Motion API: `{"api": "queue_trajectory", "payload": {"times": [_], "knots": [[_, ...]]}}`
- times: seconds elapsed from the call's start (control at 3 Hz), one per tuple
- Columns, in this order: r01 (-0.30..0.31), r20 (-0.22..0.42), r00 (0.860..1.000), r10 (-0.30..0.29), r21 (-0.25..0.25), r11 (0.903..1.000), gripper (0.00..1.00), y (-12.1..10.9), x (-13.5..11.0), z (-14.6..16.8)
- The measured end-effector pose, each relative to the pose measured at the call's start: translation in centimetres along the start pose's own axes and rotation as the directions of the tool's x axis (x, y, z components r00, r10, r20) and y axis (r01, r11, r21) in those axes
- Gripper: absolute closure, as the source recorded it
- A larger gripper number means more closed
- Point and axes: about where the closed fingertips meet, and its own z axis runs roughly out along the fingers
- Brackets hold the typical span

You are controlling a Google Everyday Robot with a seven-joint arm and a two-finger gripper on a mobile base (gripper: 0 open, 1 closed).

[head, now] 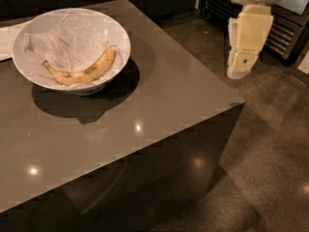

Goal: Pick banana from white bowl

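My gripper point(244, 50) hangs beyond the right edge of the table point(164, 105), above the floor and well apart from the task's things; whether it is wide or narrow I cannot tell. The table carries the white bowl point(123, 37) near its far left corner. The bowl is lined with crinkled paper point(72, 37) and holds only the banana point(87, 70), which lies curved along the near wall, thin end to the left. I judge the banana light, soft and easily bruised. Its thick middle, taken across the curve with mild pressure, looks the best hold.
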Motion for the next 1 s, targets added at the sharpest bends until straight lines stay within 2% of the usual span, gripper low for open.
{"api": "queue_trajectory", "payload": {"times": [0.33, 0.67, 1.0], "knots": [[0.002, 0.011, 1.000, -0.002, 0.025, 0.9997, 0.00, -0.5, -0.4, -0.2], [0.072, 0.040, 0.996, -0.075, 0.068, 0.9951, 0.00, -1.6, -2.3, -0.1], [0.168, 0.061, 0.983, -0.174, 0.089, 0.9817, 0.00, -3.3, -5.2, 0.4]]}}
